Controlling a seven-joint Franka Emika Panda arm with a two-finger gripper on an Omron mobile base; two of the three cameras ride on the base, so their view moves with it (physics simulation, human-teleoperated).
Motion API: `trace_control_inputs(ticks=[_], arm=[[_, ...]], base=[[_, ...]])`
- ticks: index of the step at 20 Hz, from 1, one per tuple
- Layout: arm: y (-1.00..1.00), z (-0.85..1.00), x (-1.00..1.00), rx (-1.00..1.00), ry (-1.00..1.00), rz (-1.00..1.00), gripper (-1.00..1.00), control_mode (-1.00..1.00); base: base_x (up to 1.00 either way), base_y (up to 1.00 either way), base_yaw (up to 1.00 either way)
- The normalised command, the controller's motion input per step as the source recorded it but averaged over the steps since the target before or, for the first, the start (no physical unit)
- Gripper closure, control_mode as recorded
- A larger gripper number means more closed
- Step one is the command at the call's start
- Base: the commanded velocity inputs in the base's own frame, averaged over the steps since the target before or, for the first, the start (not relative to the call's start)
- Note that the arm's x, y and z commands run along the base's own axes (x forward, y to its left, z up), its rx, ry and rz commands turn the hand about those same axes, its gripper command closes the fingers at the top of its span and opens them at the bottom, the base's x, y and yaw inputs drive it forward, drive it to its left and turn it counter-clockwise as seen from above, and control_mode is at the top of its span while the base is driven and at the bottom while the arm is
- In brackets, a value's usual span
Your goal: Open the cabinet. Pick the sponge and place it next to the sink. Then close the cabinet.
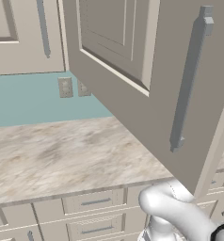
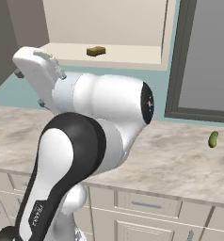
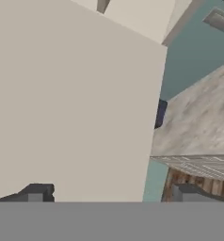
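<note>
The sponge (image 2: 96, 51) sits alone on the bare shelf inside the cabinet (image 2: 104, 28), near the shelf's front edge and untouched. The cabinet door (image 1: 147, 84) stands swung wide out over the marbled counter (image 1: 62, 155), its long grey bar handle (image 1: 189, 80) facing the room, so I judge the opening step done. The gripper (image 3: 109, 197) hangs beside the flat inner face of that door with its jaws spread wide and nothing between them; one dark fingertip (image 3: 36, 193) shows against the beige panel. Further off, a small green pickle-like thing (image 2: 213, 139) lies on the counter near a dark-framed window (image 2: 203, 61). Still to come, by my reckoning: reaching in for the sponge, setting it down by the sink, and shutting the door.
</note>
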Motion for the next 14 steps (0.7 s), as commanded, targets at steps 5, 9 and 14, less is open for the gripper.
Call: trace_control_inputs(ticks=[5, 9, 14], arm=[[-0.84, -0.21, 0.11, -0.37, 0.15, -0.03, -1.00, -1.00], [-0.06, -0.93, 0.67, -0.47, 0.20, -0.10, -1.00, -1.00], [0.00, -1.00, 0.78, -0.43, 0.08, -0.14, -1.00, -1.00]], base=[[0.00, 0.00, 0.00], [0.00, 0.00, 0.00], [0.00, 0.00, 0.00]])
